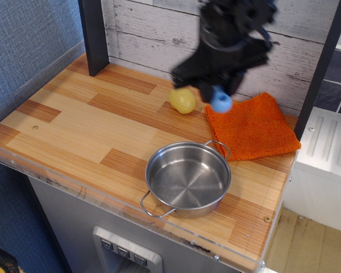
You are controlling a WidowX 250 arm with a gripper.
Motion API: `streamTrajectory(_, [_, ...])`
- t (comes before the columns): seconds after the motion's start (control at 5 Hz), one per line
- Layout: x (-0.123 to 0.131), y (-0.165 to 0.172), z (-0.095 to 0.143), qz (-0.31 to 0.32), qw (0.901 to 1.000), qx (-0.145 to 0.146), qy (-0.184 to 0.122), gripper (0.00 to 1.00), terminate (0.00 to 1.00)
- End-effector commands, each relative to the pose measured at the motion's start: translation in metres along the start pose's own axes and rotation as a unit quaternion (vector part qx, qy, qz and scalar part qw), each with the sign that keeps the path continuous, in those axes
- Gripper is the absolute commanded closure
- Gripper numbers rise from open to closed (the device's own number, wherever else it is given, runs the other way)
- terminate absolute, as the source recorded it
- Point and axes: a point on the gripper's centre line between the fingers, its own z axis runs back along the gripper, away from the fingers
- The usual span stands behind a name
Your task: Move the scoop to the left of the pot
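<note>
Wooden counter (74,122): striped light and dark planks, clear plastic edging along the front, whitewashed plank wall (159,34) behind, dark upright post (94,37) at rear left.

Robot arm (233,34): black, motion-blurred, raised above the rear middle of the counter, between the yellow ball and the cloth as viewed.

Pot (187,179): shiny steel, shallow, upright near the front edge, right of centre. Inside bare. Two wire loop handles noted, one toward rear right, one toward front left. Rear-right handle lies just at the near corner of the cloth.

Orange cloth (253,128): flat at rear right, just behind and to the right of the pot.

Yellow ball (182,100): lemon-like, resting on the counter to the left of the cloth, close behind the pot, apart from both.

Gripper (216,94): pointing down, fingers closed around the scoop; details of the fingers lost in blur.

Scoop (221,102): only the light-blue handle end visible, protruding below the gripper. Held in the air, clear of the counter, over the left edge of the cloth, just right of the yellow ball, behind the pot. Grey cup head hidden by the gripper.
</note>
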Motion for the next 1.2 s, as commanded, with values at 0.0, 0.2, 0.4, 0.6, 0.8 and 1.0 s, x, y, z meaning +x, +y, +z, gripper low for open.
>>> streamTrajectory(0.0, [0.029,0.047,0.017,-0.040,0.9990,0.011,-0.015,1.00,0.00])
streamTrajectory(0.2, [0.024,0.068,0.009,-0.069,0.9971,0.031,0.003,1.00,0.00])
streamTrajectory(0.4, [0.021,0.087,0.004,-0.083,0.9950,0.056,0.005,1.00,0.00])
streamTrajectory(0.6, [0.022,0.104,-0.009,-0.082,0.9933,0.080,0.007,1.00,0.00])
streamTrajectory(0.8, [0.025,0.113,-0.023,-0.081,0.9915,0.101,0.010,1.00,0.00])
streamTrajectory(1.0, [0.022,0.118,-0.039,-0.091,0.9892,0.113,0.019,1.00,0.00])
